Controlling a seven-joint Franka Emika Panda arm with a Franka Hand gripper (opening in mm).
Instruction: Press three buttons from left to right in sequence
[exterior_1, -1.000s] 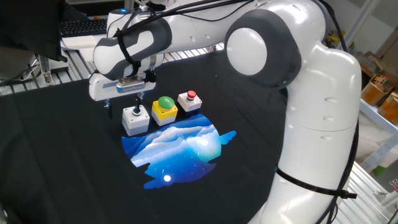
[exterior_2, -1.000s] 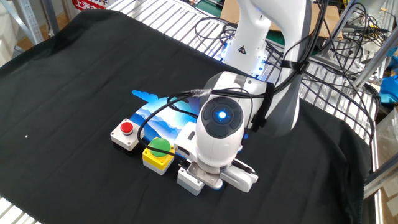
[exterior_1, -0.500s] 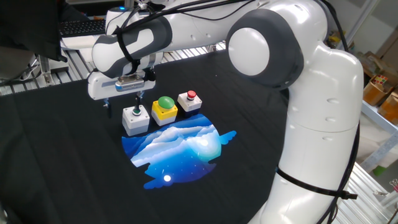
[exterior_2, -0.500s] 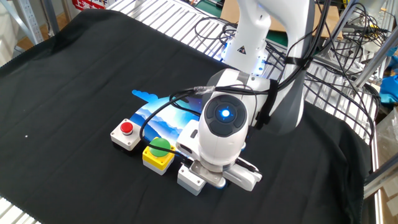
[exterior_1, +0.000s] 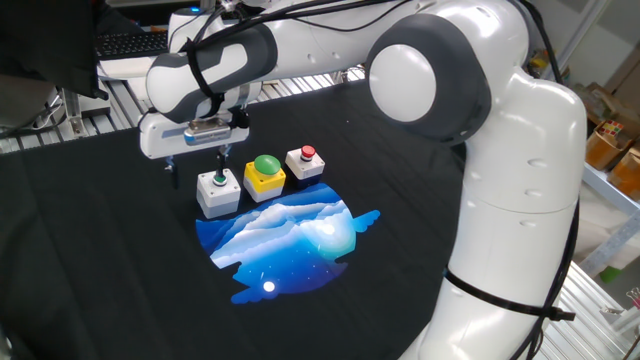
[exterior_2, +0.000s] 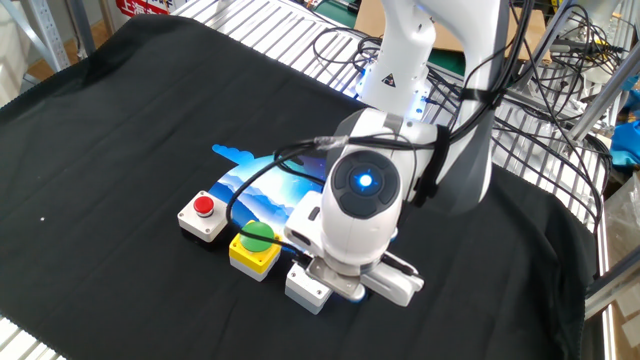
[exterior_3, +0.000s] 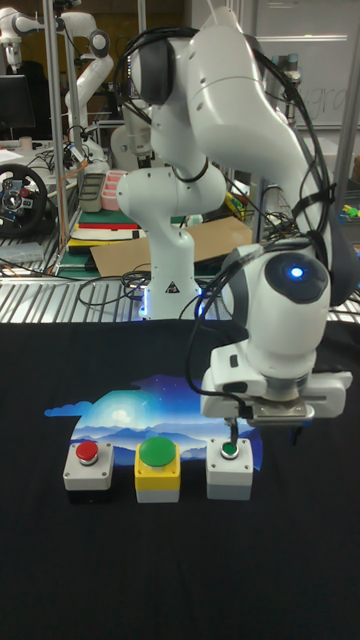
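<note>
Hand (exterior_1: 197, 168) low over the left end of the button row, fingers spread with a clear gap. One dark finger (exterior_1: 222, 160) pointing straight down at the small green button (exterior_1: 220, 178) on the grey-white box (exterior_1: 217, 197). The other finger (exterior_1: 172, 174) out past that box's left side, over bare cloth. Tip just above the button or touching it: cannot tell from any view.

Three boxes side by side in one row on the black-draped worktop (exterior_1: 80, 250): grey-white box first, yellow box (exterior_1: 264, 183) with the big green dome (exterior_1: 265, 165) in the middle, smaller white box with red button (exterior_1: 305, 162) last. Yellow box just to the right of the hand, white box beyond that.

Blue printed patch (exterior_1: 290, 235) flat on the cloth just beside the row, toward the robot's base (exterior_3: 168, 280).

Plenty of bare cloth to the left of the hand. Metal slat frame (exterior_1: 110, 100) along the far edge of the cloth. Wire rack with cables (exterior_2: 540, 120) past the cloth near the base.
</note>
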